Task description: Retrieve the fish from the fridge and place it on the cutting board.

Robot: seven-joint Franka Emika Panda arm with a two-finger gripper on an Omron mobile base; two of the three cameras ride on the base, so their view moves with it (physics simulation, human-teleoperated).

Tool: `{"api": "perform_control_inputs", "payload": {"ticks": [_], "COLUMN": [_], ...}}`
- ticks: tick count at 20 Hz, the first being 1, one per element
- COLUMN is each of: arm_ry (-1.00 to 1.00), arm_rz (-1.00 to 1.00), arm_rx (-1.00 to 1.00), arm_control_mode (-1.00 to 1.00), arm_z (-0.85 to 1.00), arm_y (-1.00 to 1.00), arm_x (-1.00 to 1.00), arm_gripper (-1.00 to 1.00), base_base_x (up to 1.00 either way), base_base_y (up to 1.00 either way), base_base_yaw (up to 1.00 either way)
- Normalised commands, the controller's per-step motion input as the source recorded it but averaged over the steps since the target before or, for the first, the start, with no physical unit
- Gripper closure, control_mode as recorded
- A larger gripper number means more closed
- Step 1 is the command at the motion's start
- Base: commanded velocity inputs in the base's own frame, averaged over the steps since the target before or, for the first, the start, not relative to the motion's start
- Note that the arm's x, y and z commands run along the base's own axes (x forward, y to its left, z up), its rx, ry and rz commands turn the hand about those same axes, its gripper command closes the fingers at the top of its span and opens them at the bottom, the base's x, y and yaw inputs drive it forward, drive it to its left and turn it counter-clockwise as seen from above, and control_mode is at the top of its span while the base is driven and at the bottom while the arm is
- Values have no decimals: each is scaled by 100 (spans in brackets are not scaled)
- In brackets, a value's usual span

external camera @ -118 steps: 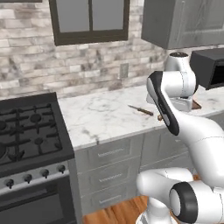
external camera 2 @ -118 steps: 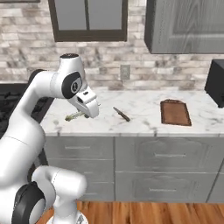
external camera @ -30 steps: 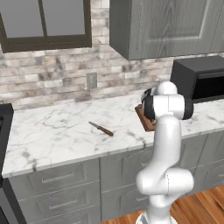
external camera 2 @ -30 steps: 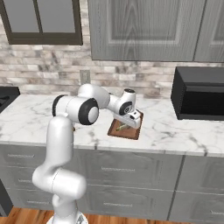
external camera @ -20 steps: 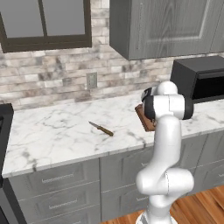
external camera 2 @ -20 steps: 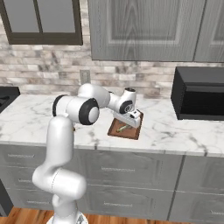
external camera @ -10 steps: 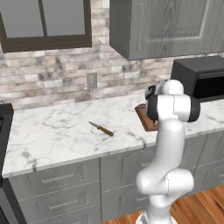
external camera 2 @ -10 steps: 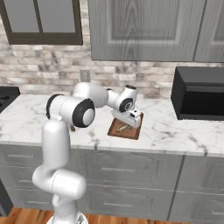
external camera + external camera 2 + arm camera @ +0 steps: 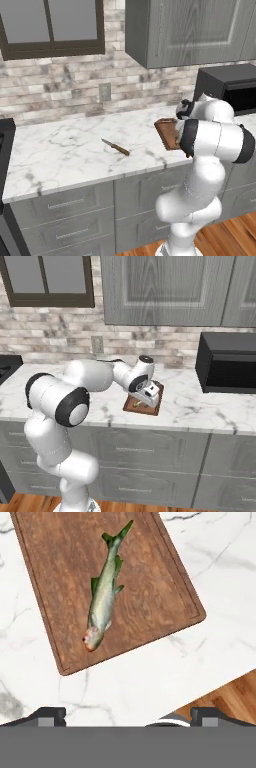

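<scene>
— Where's the gripper [image 9: 125, 714] now?

— Hovering over the near end of the cutting board [image 9: 150, 587], jaws spread wide with nothing between them. You can just make out the two dark fingertips [image 9: 47, 714] at the bottom of the hand view.

— And the fish [image 9: 104, 594]?

— Flat on the board, lying lengthwise, head toward the near edge, tail pointing away. It's clear of the raised rim on every side.

— If it had to be picked up again, how would it behave?

— I'd guess light and slim, probably slick. Grip across the middle of the body, where it's thickest; the tail and fins look too thin to hold.

— Anything around it?

— The board sits on the marble counter [image 9: 70, 150], close to the front edge; in the hand view the wooden floor [image 9: 230, 697] shows past that edge. A knife [image 9: 115, 147] with a brown handle lies well apart to the left. A black microwave [image 9: 227, 362] stands to the right, near the board but not touching.

— Anything in the way?

— Not that I can see. The arm's own bulk hides part of the board in the left base view.
</scene>
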Motion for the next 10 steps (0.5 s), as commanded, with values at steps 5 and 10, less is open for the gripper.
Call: {"api": "perform_control_inputs", "payload": {"ticks": [5,10], "arm_ry": [-7,0], "arm_rz": [0,1], "arm_rx": [0,-1], "arm_control_mode": [-100,-100], "arm_z": [99,89], "arm_y": [26,30], "arm_x": [-79,-70], "arm_gripper": [-100,-100], "base_base_x": [0,0], "base_base_y": [0,0], "base_base_yaw": [0,0]}}
